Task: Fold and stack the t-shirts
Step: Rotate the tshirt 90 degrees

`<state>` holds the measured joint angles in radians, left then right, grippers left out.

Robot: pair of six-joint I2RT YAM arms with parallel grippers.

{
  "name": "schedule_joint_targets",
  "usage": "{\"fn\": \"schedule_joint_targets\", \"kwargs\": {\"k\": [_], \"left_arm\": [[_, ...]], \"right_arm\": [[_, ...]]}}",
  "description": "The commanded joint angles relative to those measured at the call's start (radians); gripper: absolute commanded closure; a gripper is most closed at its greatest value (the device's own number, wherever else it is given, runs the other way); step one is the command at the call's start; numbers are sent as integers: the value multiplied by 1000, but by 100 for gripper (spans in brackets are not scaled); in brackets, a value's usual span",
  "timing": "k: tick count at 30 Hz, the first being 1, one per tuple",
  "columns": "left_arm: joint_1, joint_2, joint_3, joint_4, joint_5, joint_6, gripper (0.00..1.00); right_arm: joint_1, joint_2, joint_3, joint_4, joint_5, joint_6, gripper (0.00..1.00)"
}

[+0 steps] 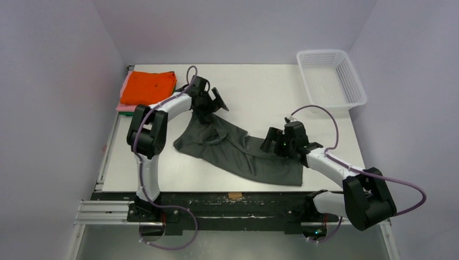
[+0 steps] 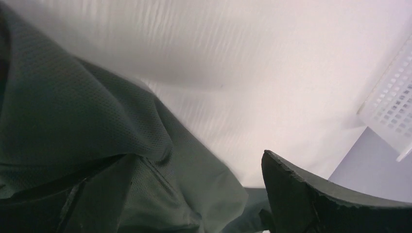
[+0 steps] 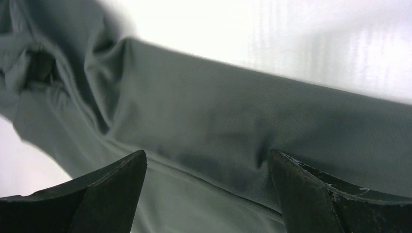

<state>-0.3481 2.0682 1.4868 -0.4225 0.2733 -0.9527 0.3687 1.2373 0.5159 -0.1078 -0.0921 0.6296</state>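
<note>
Black fingers (image 3: 97, 199) of R gripper (image 3: 209, 194) fill the bottom of the R wrist view. They are spread wide w/ nothing pinched btwn them, so jaws are open. They sit low over the dark grey t-shirt (image 3: 218, 121), whose cloth runs under both tips; can't tell if they touch it. L gripper (image 1: 212, 107) is open too: top view shows its fingers apart over the shirt's far-left end, by a bunched-up fold. L wrist view shows one finger, lower right, w/ grey knit cloth heaped at left close to the lens; the other finger is at lower left, dark against the cloth. Grey shirt lies unfolded & rumpled, diag. across the middle of the table (image 1: 260, 81). It runs from the far-left end under L gripper to a flatter end at near-right, close to the front edge and just beside R gripper. Folded orange t-shirt (image 1: 147, 88) sits at the far-left corner on top of a pink t-shirt (image 1: 125, 107), whose edge peeks out on the left; both are apart from the grey one. White mesh basket (image 1: 330, 78) stands upright at the far-right corner. Small tan tape bit (image 1: 235, 195) is on the front edge.
</note>
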Motion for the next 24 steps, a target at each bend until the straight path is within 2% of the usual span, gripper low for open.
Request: {"fn": "schedule_joint_targets", "kwargs": {"k": [1,4,11,16,20,24], "left_arm": [[39,192,296,-198,-1,71,0],[55,287,431,-252,52,70,0],[90,367,583,-297,67,73,0],[111,386,617,-297,84,94,0],[113,372,630,-277,128,132,0],[113,269,594,-270,131,192,0]], "right_arm": [[68,37,-12,21,-30,109,3],[104,71,8,36,-47,159,1],[204,27,10,-86,-101,209,1],[383,-34,-1,-254,-90,166,1],[525,13,17,-222,-129,149,1],[630,16,135,-280,16,131,1]]}}
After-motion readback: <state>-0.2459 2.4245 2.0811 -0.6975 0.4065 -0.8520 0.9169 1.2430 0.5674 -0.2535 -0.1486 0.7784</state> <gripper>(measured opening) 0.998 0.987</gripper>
